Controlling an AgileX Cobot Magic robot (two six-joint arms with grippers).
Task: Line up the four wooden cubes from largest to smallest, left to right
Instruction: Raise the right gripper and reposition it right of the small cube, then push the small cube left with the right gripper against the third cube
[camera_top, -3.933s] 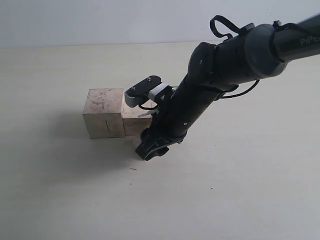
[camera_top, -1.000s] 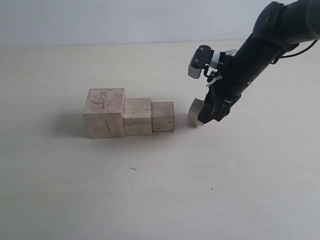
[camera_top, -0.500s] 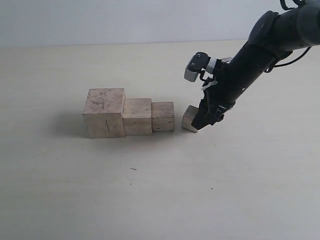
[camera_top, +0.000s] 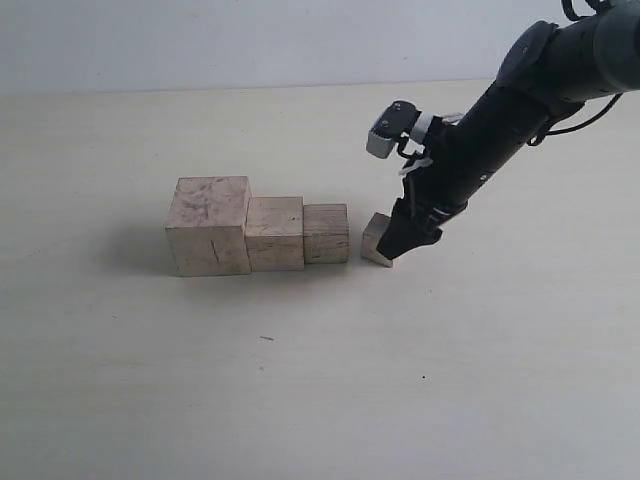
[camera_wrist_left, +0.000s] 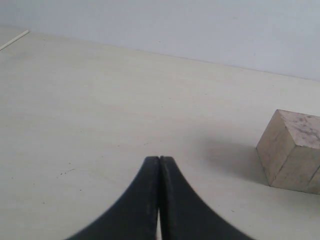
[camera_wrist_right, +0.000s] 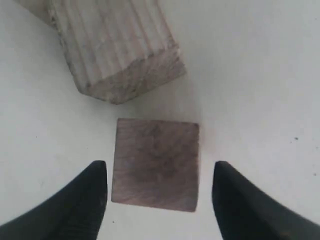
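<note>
4 wooden cubes (camera_top: 275, 233): 3 touch in a row, the smallest cube (camera_top: 374, 240) just right of them. The right wrist view alone shows the right gripper (camera_wrist_right: 157, 172) fingers spread clear of it. The left gripper (camera_wrist_left: 159, 161) fingers are pressed together.

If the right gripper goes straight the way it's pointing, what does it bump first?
Probably the smallest cube, which sits between the right gripper's open jaws, or the table beside it; depth is unclear.
</note>
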